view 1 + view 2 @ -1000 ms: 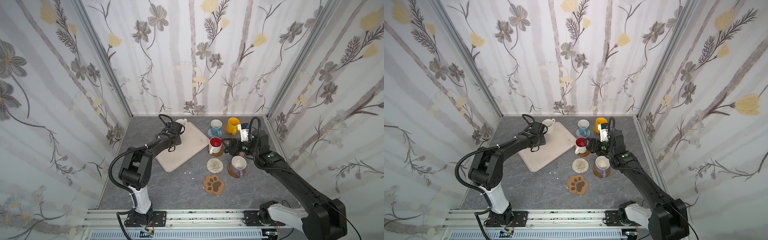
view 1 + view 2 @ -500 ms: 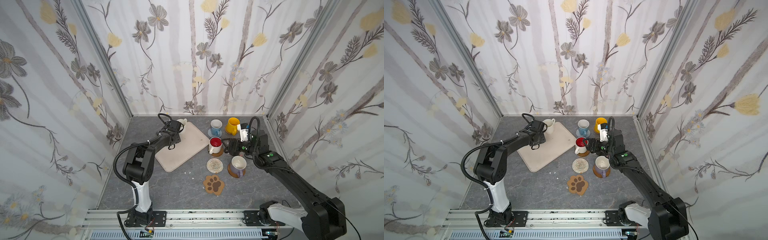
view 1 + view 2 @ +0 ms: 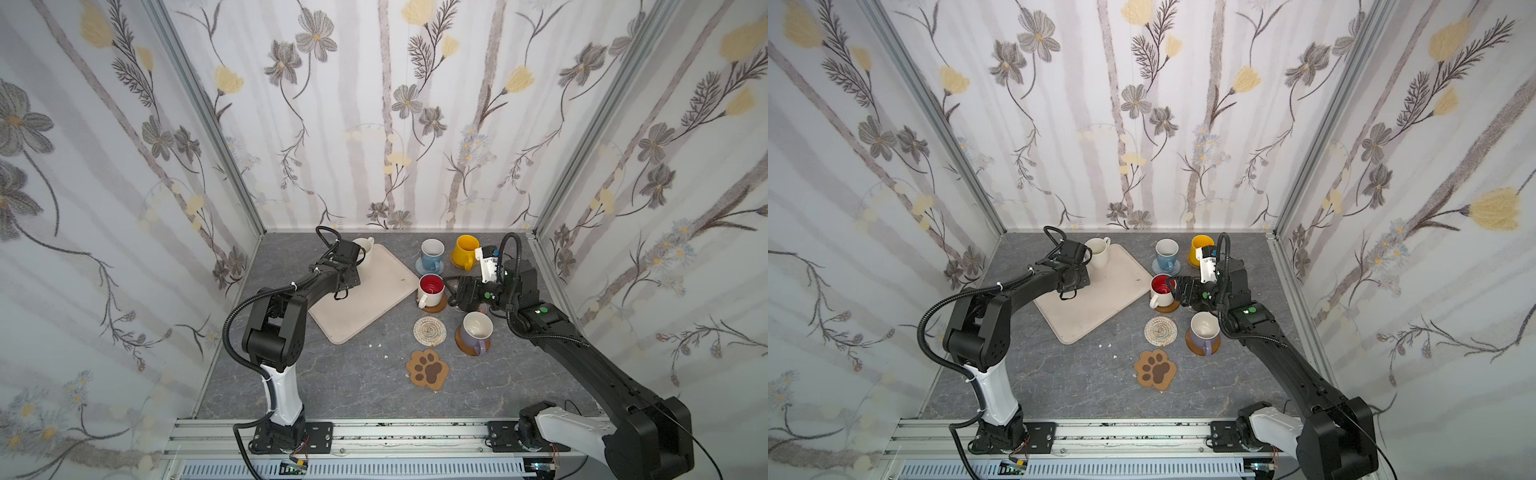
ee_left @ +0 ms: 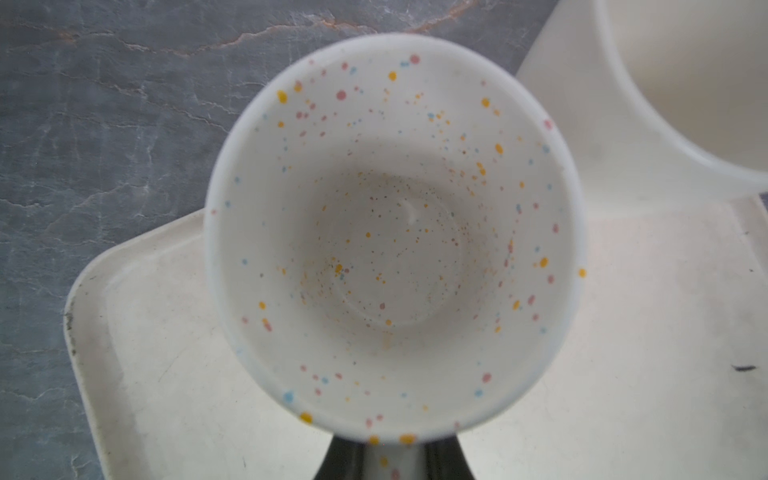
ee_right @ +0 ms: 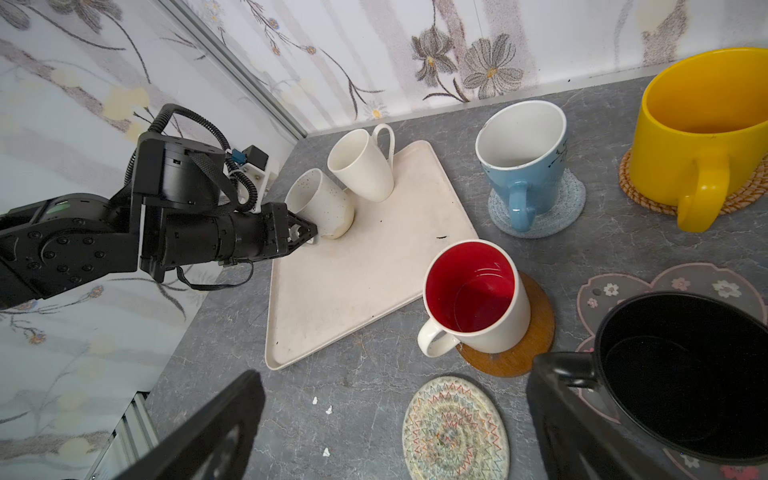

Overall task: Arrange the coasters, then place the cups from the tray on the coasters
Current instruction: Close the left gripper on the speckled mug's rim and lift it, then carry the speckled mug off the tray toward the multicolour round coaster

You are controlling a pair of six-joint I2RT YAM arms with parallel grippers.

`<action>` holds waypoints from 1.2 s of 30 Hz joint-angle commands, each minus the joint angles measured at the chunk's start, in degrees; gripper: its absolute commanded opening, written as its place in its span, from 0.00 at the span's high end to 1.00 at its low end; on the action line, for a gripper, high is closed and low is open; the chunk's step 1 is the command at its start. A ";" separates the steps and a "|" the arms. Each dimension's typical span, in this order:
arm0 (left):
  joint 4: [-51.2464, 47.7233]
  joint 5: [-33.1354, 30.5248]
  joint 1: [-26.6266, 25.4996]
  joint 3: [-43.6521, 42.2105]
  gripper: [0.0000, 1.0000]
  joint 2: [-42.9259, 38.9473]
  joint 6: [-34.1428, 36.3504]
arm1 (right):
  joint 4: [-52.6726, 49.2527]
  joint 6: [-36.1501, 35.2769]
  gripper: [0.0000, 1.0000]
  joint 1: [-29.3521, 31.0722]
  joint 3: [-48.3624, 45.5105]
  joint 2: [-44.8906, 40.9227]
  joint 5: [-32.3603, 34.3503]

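My left gripper (image 4: 395,461) is shut on the handle of a white speckled cup (image 4: 395,232), which stands on the beige tray (image 3: 374,299) next to a cream cup (image 3: 365,249). In the right wrist view that gripper (image 5: 305,232) meets the speckled cup (image 5: 320,203) at the tray's far corner. My right gripper (image 5: 395,370) hangs open over the table, one finger beside the black cup (image 5: 685,374) on the pink-flower coaster (image 5: 665,286). The red-lined cup (image 3: 431,286), light blue cup (image 3: 432,251), yellow cup (image 3: 465,249) and lavender cup (image 3: 476,330) each sit on a coaster.
Two coasters lie bare: the whitish spiral one (image 3: 429,331) and the paw-print one (image 3: 428,369). White crumbs (image 3: 378,345) dot the grey table by the tray's near corner. Floral walls close in on three sides, with a metal rail (image 3: 374,436) along the front.
The left gripper has closed on the speckled cup's handle, and the left arm's elbow has shifted. The right arm and all the cups on coasters have stayed where they were.
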 commanded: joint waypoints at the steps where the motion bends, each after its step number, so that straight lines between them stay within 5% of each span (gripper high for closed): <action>1: 1.73 2.04 0.04 -0.98 1.00 -2.64 3.41 | 2.21 -0.26 0.00 0.09 -0.39 -0.34 0.35; 17: 1.78 14.49 -1.70 -12.28 1.00 -22.21 11.85 | 0.61 0.50 0.00 0.05 -1.06 -4.41 0.36; 36: 1.73 22.50 -16.91 -19.45 1.00 -39.16 16.51 | -0.58 0.64 0.00 -0.83 -2.21 -6.91 1.25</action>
